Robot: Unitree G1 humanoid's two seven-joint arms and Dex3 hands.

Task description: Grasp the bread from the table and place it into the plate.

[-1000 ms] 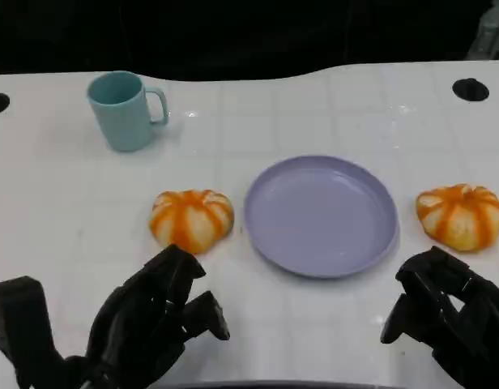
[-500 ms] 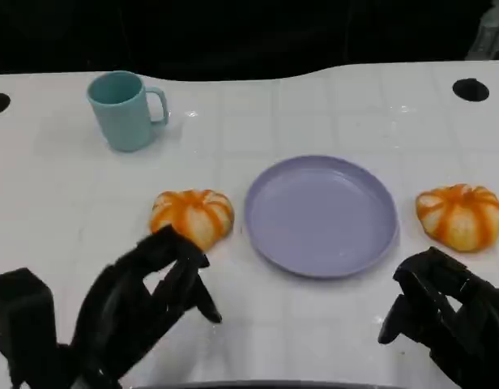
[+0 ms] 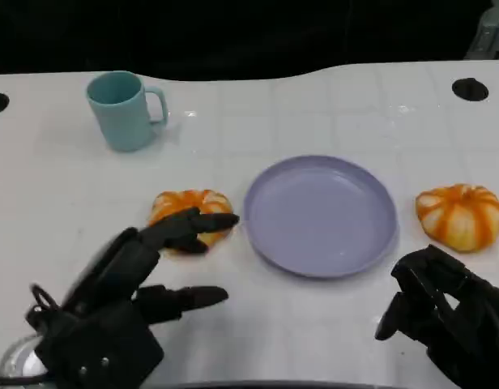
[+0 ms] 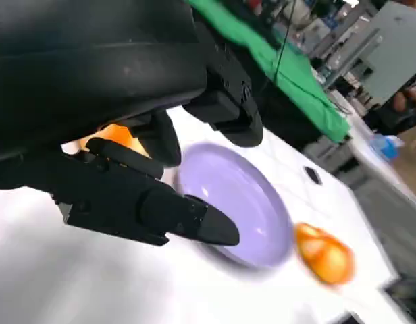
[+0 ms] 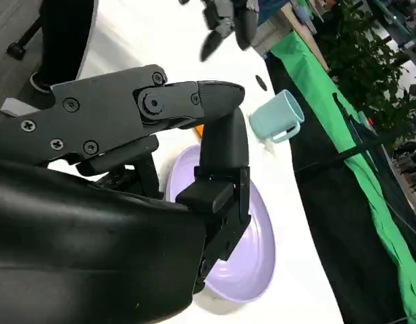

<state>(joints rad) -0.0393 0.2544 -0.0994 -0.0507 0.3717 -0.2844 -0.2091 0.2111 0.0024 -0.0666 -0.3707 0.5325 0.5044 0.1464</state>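
Bread (image 3: pixel 189 212) lies on the surface (image 3: pixel 314 105) just left of the empty plate (image 3: pixel 321 215); a second bread (image 3: pixel 460 215) lies right of it. Left hand (image 3: pixel 128 284), fingers spread and empty, reaches over the near side. It should straddle the loaf before closing. Right hand (image 3: pixel 444 312) rests curled, holding nothing.

I see a teal mug (image 3: pixel 124 109) upright at ten o'clock on the white table (image 3: pixel 63 203), handle pointing three o'clock.
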